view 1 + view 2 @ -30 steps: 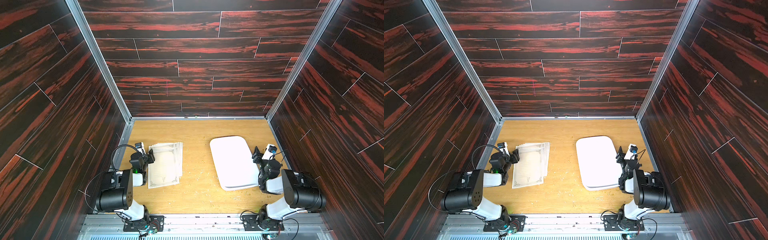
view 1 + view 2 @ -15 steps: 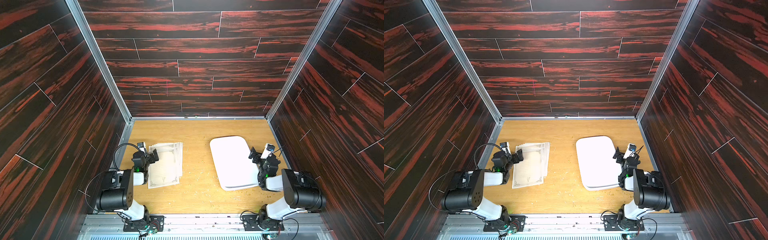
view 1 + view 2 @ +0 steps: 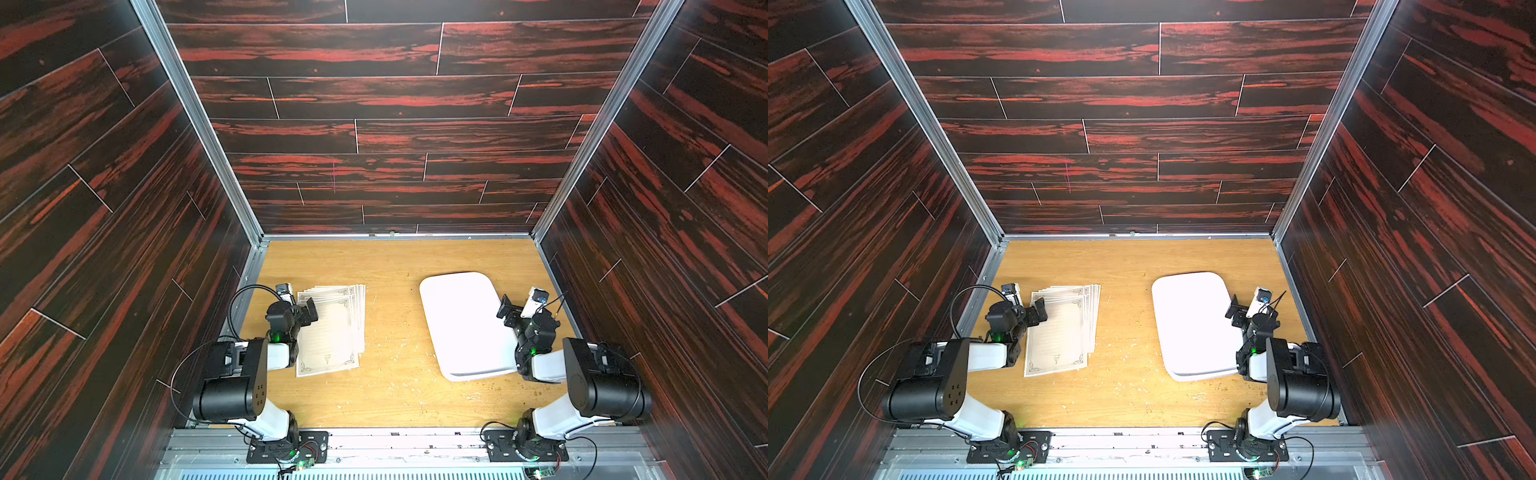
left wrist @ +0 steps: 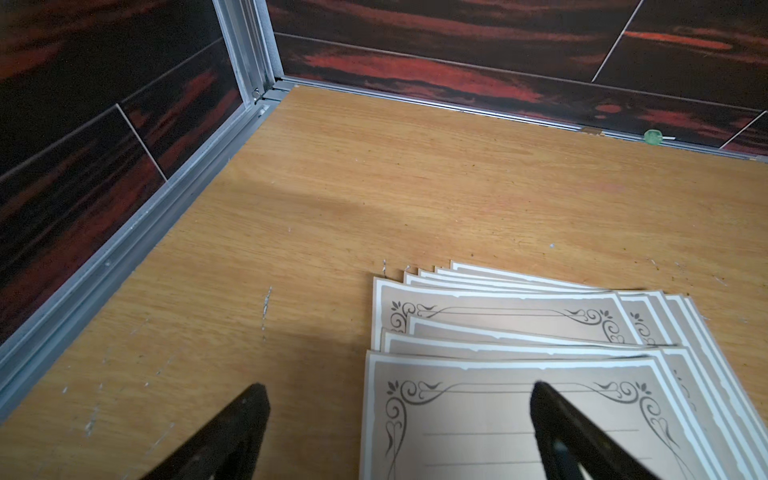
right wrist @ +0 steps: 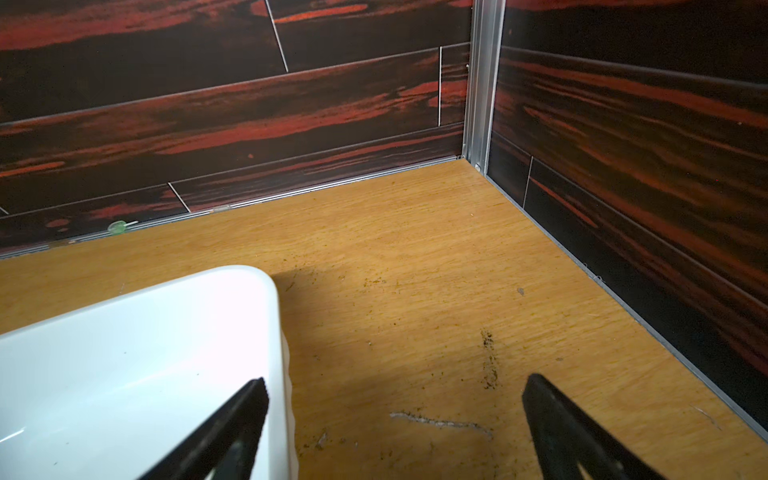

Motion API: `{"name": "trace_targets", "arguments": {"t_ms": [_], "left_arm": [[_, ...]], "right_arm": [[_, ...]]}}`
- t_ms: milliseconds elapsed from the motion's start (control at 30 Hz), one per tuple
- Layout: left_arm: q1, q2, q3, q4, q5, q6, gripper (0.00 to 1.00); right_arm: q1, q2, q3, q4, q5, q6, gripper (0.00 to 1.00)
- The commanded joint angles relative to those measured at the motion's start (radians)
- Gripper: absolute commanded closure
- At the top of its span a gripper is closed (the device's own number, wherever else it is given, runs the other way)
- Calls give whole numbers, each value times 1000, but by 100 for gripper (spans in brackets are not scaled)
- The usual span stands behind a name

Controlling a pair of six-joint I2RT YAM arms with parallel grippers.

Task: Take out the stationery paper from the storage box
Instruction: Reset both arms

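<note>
wooden tabletop (image 3: 395, 266) carries everything we see. on its right side lies the storage box (image 3: 457, 324), white and shallow, its long side running away from the bases. the right gripper (image 5: 395, 382) sits at the box's right rim with its jaws spread wide. in the right wrist view one finger hangs over the white inside and the other over bare wood, so the rim falls between them, and nothing is gripped. well apart from the box, on the left side, the stationery paper (image 3: 332, 328) lies flat on the wood as a fanned stack of cream sheets, outside the box. the left gripper (image 4: 397, 390) is at the stack's left edge, jaws also spread wide and holding nothing. one finger is above the top sheet, the other above wood. we cannot tell whether either gripper touches what is below it. both arms are folded low, elbows back over their bases, forearms pointing toward the far wall.
</note>
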Motion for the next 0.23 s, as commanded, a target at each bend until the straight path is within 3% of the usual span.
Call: {"name": "trace_targets", "arguments": {"t_ms": [0, 200], "left_arm": [[-7, -19, 20, -14, -39, 13, 0], [-8, -23, 15, -7, -41, 14, 0]], "right_arm": [[6, -5, 15, -2, 12, -4, 2], [6, -6, 13, 0, 13, -4, 2]]}}
